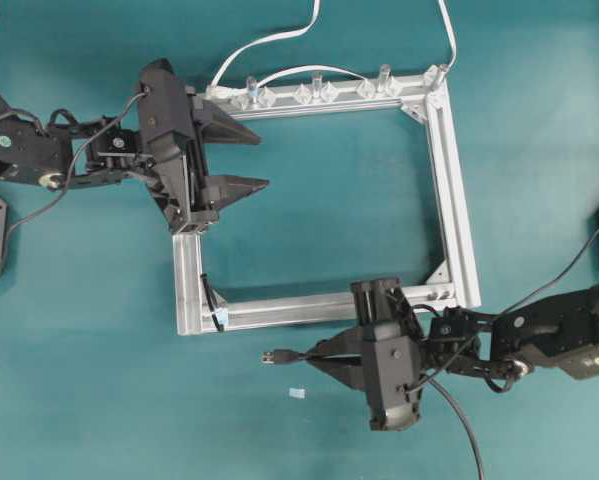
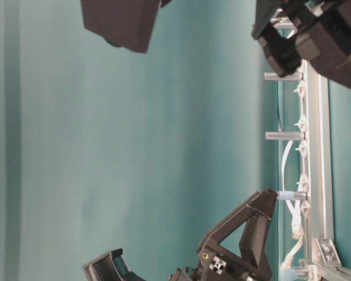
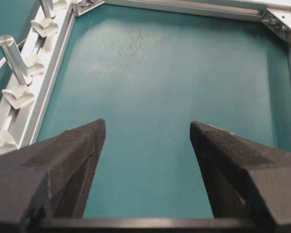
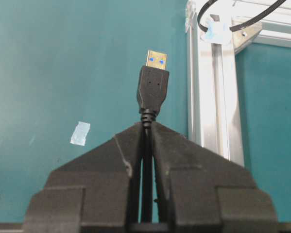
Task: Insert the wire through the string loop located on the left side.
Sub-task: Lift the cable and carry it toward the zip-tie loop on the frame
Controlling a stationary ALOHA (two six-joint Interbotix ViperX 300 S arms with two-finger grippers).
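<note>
The wire is a thin black cable, and its USB plug (image 4: pixel 153 85) with a metallic tip sticks out in front of my right gripper (image 4: pixel 146 125), which is shut on the cable just behind the plug. From overhead, the plug (image 1: pixel 272 357) lies just below the frame's lower left corner and points left. The string loop (image 1: pixel 210 293) rises at that corner, with a light blue tag (image 1: pixel 219 320) at its base. In the right wrist view the loop (image 4: pixel 203 12) is ahead and to the right of the plug. My left gripper (image 1: pixel 264 161) hangs open and empty over the frame's upper left.
A square aluminium frame (image 1: pixel 457 200) lies on the teal table. Clear clips (image 1: pixel 317 92) and white cables (image 1: pixel 269 42) line its top bar. A scrap of pale tape (image 1: pixel 297 392) lies below the plug. The wire's slack (image 1: pixel 464 425) trails off the bottom edge.
</note>
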